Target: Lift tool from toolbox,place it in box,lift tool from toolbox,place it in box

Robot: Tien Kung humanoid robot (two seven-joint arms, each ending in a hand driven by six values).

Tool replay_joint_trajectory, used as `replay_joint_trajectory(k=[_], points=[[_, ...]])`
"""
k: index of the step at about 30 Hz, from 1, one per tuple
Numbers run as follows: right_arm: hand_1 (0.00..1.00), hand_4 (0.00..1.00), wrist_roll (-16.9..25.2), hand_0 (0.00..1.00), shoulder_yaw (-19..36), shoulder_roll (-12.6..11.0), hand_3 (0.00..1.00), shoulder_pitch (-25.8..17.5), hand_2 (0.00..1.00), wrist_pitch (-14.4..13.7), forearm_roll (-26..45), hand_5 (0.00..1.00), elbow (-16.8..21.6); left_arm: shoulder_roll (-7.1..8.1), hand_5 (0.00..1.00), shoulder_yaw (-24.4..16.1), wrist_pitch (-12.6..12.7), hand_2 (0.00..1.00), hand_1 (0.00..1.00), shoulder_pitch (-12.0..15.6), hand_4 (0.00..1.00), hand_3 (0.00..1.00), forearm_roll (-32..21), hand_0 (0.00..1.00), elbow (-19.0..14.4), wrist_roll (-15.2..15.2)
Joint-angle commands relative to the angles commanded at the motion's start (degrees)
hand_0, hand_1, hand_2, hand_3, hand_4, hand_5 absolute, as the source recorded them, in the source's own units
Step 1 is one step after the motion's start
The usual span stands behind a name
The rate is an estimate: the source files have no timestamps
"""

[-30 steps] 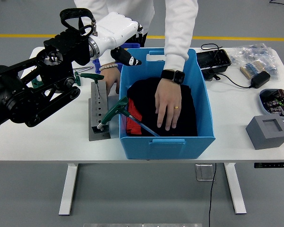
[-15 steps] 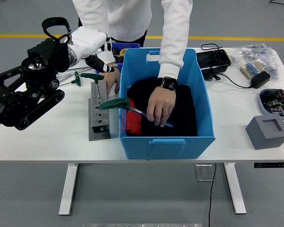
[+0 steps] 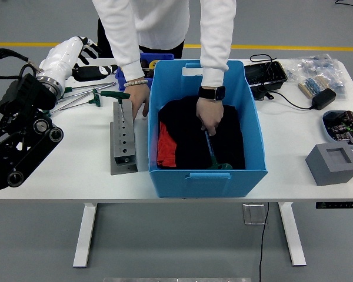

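Note:
The blue box stands mid-table with dark cloth and a red item inside. A person's hand reaches into it and grips a T-handle tool, whose green handle lies near the box's front wall. The person's other hand rests on the table beside the grey tool block. One green T-handle tool stands in the block's far end. My left hand, white with black fingers, hovers at the far left over the table's back edge, open and holding nothing. My right arm is out of sight.
Several loose T-handle tools lie left of the block. A small blue bin sits behind the box. To the right are a black tray, a charger, bags of parts, a round case and a grey foam cube.
My left arm pulled back from the box's left rim to the far left. The person took the tool leaning on the box's edge and moved it down inside the box.

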Motion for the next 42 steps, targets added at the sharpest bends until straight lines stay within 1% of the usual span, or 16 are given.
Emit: replay_joint_trajectory(k=[2, 3, 7, 9, 10, 11, 15, 16, 21, 22, 27, 28, 29, 34, 39, 42], points=[[0.649, 0.789, 0.1, 0.574, -0.3, 0.0, 0.643, 0.0, 0.770, 0.0, 0.4, 0.745, 0.0, -1.00, 0.560, -2.0, 4.5, 0.561, 0.402, 2.8, 0.848, 0.676, -4.8, 0.273, -0.3, -0.7], [0.650, 0.787, 0.1, 0.578, -0.4, 0.0, 0.643, 0.0, 0.769, 0.0, 0.4, 0.747, 0.0, -1.35, 0.658, -2.4, 7.1, 0.537, 0.335, 4.1, 0.752, 0.693, -7.4, 0.235, -0.4, -1.1], [0.650, 0.787, 0.3, 0.578, -1.4, 0.0, 0.643, 0.0, 0.769, 0.0, 1.4, 0.747, 0.0, -2.81, 0.658, -3.6, 16.1, 0.537, 0.335, 8.4, 0.752, 0.693, -17.1, 0.235, -1.7, -4.8], [0.650, 0.787, 0.5, 0.578, -1.8, 0.0, 0.643, 0.0, 0.769, 0.0, 2.0, 0.747, 0.0, -3.30, 0.658, -3.8, 19.3, 0.537, 0.335, 10.1, 0.752, 0.693, -21.9, 0.235, -2.7, -7.0], [0.650, 0.787, 0.5, 0.577, -2.0, 0.0, 0.642, 0.0, 0.769, 0.0, 2.2, 0.748, 0.0, -3.43, 0.721, -3.6, 20.3, 0.549, 0.330, 10.8, 0.727, 0.796, -24.1, 0.231, -3.1, -8.3], [0.650, 0.787, 0.6, 0.577, -2.2, 0.0, 0.642, 0.1, 0.769, 0.0, 2.5, 0.748, 0.0, -3.57, 0.721, -3.4, 20.8, 0.549, 0.330, 11.5, 0.727, 0.796, -26.8, 0.231, -3.5, -9.3], [0.650, 0.787, 0.7, 0.577, -2.1, -0.1, 0.642, 0.2, 0.769, 0.1, 2.4, 0.748, 0.0, -4.36, 0.721, -2.2, 20.1, 0.549, 0.330, 12.9, 0.727, 0.796, -36.1, 0.231, -3.4, -12.3], [0.650, 0.786, 0.7, 0.579, -1.9, -0.1, 0.641, 0.2, 0.769, 0.1, 2.3, 0.748, 0.0, -4.68, 0.797, -1.9, 19.9, 0.554, 0.325, 13.1, 0.733, 0.821, -38.7, 0.227, -3.0, -13.0], [0.650, 0.786, 0.9, 0.579, -2.3, -0.2, 0.641, 0.3, 0.769, 0.2, 2.6, 0.748, 0.0, -5.46, 0.797, -1.3, 19.6, 0.554, 0.325, 13.9, 0.733, 0.821, -50.6, 0.227, -2.3, -14.7], [0.650, 0.786, 0.9, 0.579, -2.3, -0.2, 0.640, 0.3, 0.768, 0.2, 2.6, 0.748, 0.0, -5.53, 0.881, -1.3, 19.7, 0.616, 0.374, 14.1, 0.737, 0.836, -52.8, 0.250, -2.3, -14.9], [0.650, 0.786, 0.9, 0.579, -2.1, -0.3, 0.640, 0.4, 0.768, 0.2, 2.5, 0.748, 0.0, -5.73, 0.881, -1.4, 19.7, 0.616, 0.374, 15.1, 0.737, 0.836, -65.1, 0.250, -2.1, -15.4], [0.650, 0.786, 0.9, 0.578, -2.2, -0.3, 0.640, 0.4, 0.767, 0.2, 2.5, 0.749, 0.0, -5.76, 0.920, -1.4, 19.7, 0.622, 0.377, 15.1, 0.739, 0.843, -67.4, 0.254, -1.9, -15.5], [0.650, 0.786, 0.9, 0.578, -2.2, -0.3, 0.640, 0.4, 0.767, 0.2, 2.5, 0.749, 0.0, -5.78, 0.920, -1.3, 19.6, 0.622, 0.377, 15.2, 0.739, 0.843, -70.0, 0.254, -1.8, -15.6], [0.649, 0.786, 0.8, 0.579, -2.1, -0.3, 0.640, 0.5, 0.767, 0.2, 2.1, 0.750, 0.0, -5.57, 0.942, 0.2, 18.6, 0.599, 0.352, 14.5, 0.740, 0.848, -82.5, 0.237, -0.9, -15.7], [0.649, 0.786, 0.8, 0.579, -2.3, -0.2, 0.640, 0.4, 0.767, 0.3, 2.2, 0.750, 0.0, -6.02, 0.942, 0.8, 17.3, 0.599, 0.352, 13.4, 0.740, 0.848, -93.8, 0.237, 0.7, -16.4], [0.650, 0.786, 0.8, 0.579, -2.0, -0.1, 0.640, 0.4, 0.766, 0.2, 2.0, 0.750, 0.0, -5.97, 0.967, 1.0, 16.5, 0.580, 0.336, 13.2, 0.743, 0.848, -95.2, 0.226, 1.1, -16.3]])
